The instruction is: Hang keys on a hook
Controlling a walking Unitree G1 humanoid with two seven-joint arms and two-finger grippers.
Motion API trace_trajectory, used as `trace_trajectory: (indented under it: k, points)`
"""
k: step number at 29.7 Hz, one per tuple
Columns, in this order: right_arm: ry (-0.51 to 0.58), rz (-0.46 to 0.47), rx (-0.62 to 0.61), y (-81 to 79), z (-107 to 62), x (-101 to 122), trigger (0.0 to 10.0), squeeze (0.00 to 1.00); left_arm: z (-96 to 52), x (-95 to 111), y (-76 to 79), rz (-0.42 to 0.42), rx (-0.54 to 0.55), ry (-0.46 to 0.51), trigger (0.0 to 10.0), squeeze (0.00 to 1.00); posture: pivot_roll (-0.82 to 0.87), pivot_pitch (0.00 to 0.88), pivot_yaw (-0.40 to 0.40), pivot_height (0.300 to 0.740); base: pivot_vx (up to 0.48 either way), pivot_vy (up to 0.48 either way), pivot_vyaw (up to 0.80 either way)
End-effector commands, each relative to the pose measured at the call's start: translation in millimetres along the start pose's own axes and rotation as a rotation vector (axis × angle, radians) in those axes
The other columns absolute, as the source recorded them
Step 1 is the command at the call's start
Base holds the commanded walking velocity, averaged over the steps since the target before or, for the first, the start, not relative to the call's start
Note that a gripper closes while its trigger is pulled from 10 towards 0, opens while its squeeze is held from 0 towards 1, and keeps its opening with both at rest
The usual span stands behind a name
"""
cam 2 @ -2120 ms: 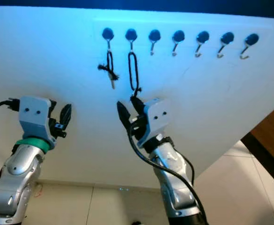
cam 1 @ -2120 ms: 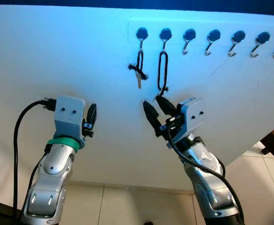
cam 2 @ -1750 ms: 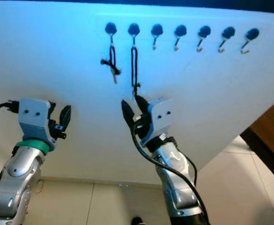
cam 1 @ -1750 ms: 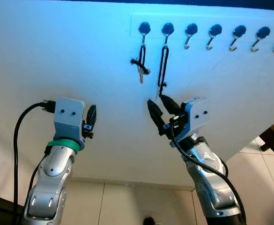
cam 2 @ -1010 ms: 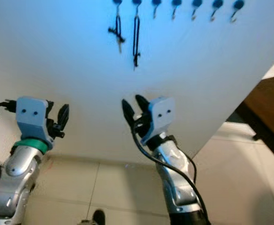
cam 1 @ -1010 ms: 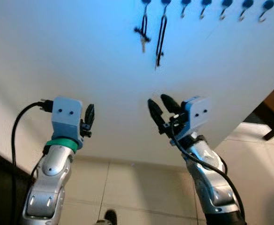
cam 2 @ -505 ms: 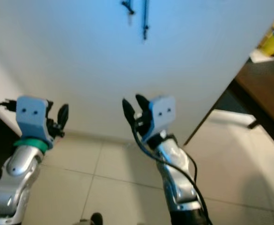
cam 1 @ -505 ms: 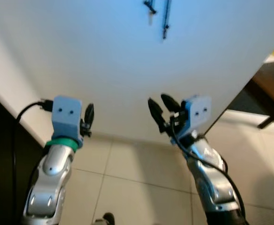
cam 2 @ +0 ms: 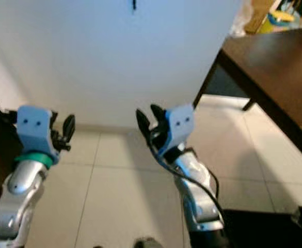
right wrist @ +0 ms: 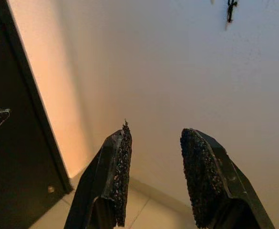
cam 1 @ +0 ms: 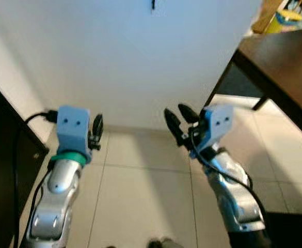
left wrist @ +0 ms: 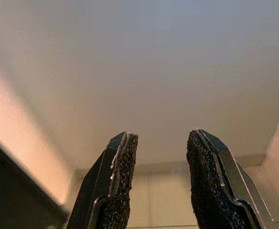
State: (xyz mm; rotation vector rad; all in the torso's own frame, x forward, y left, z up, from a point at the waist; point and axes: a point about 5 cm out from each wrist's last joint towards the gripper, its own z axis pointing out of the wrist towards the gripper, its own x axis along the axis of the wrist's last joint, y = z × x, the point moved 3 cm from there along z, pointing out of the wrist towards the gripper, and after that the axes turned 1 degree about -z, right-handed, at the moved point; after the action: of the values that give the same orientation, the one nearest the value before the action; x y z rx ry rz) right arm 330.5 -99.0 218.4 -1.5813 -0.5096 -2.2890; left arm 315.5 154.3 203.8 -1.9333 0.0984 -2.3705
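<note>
Only the dark lower tip of the hanging keys (cam 1: 152, 5) is visible at the top edge of the white wall, and the same keys (right wrist: 231, 10) appear small and far off in the right wrist view. My right gripper (cam 1: 178, 118) is raised in front of the wall, well below the keys, open and holding nothing; its black pads (right wrist: 121, 167) stand apart. My left gripper (cam 1: 96, 132) is held up at the same height to the left. It is also open and empty, as its fingers (left wrist: 122, 162) show.
A dark brown table (cam 1: 282, 57) juts in from the right with a yellow object (cam 1: 285, 15) behind it. A dark door or cabinet (cam 1: 1, 139) stands at the left. Pale floor tiles (cam 1: 140, 196) lie below the wall.
The whole view has swung down and away from the wall: the hooks and most of the keys left the top edge, the table and floor came in. Both arms hold the same pose.
</note>
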Motion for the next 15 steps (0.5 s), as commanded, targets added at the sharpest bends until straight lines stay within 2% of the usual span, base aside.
trace_trajectory:
  k: [1, 6, 15]
  points:
    - [-0.031, 0.006, -0.013, 4.5, -5.7, -7.2, 10.0, 0.00, -2.4, -3.2, 2.8, -0.004, -0.003, -0.012, 10.0, 0.00, -0.07, 0.166, 0.055, 0.740, -0.401, 0.000, -0.80]
    - [-0.036, 0.010, -0.015, 3.9, -5.0, -8.7, 10.0, 0.00, -2.4, -5.0, 1.9, -0.001, -0.002, -0.018, 10.0, 0.00, -0.09, 0.160, 0.058, 0.740, -0.355, 0.000, -0.80]
    - [-0.039, 0.015, -0.025, 4.4, -4.6, -10.0, 10.0, 0.00, -2.0, -10.7, 2.7, 0.015, -0.019, -0.071, 10.0, 0.00, -0.10, 0.149, 0.069, 0.740, 0.000, 0.000, -0.80]
